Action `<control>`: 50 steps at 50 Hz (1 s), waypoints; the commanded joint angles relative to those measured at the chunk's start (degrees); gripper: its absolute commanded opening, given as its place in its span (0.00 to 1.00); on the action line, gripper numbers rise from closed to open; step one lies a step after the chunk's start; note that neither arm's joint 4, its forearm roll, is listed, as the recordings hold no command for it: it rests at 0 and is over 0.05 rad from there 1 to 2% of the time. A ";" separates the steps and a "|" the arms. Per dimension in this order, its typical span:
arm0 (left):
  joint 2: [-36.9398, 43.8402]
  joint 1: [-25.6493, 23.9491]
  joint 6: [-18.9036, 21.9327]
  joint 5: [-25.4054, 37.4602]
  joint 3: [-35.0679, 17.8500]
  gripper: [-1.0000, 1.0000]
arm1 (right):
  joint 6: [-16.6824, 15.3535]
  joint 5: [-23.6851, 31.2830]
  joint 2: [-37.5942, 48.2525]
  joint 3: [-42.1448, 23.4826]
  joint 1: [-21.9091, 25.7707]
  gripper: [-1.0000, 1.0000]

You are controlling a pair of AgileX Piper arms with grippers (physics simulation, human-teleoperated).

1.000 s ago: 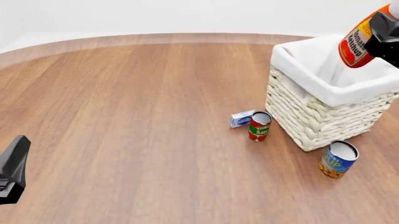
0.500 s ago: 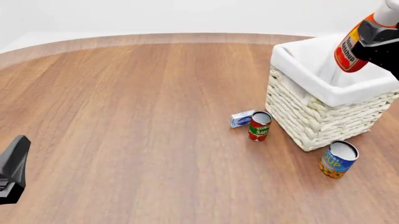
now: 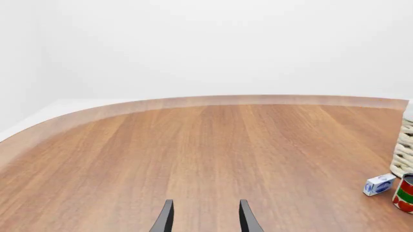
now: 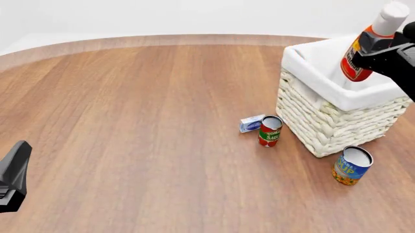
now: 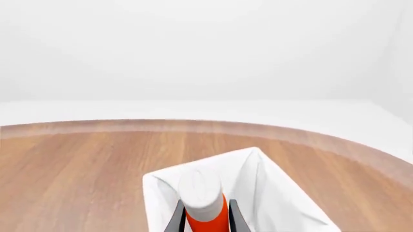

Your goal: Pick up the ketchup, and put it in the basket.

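- Right gripper (image 5: 203,217) clamped on the ketchup (image 4: 363,53), over the basket (image 4: 337,104) opening.
- Ketchup: orange-red body, tall white cap, tilted, base below the liner's rim.
- Left gripper (image 3: 205,217) parted, holding nothing, well apart.

1. Wide bare stretch of brown wooden table (image 4: 143,121) across left and middle; open passage.
2. Right side crowded: large cream-white woven wicker basket (image 4: 331,121), small blue-white box (image 4: 251,123) and short red-and-green can (image 4: 269,131) just left, blue-and-orange can (image 4: 352,165) near.
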 commanded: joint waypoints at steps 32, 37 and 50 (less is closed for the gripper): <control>0.00 0.00 0.00 0.00 0.00 1.00 | -1.88 2.77 3.59 -3.08 0.96 0.00; 0.00 0.00 0.00 0.00 0.00 1.00 | -2.11 3.23 3.77 -3.39 1.04 0.00; 0.00 0.00 0.00 0.00 0.00 1.00 | -2.62 4.10 4.27 -3.94 1.02 0.00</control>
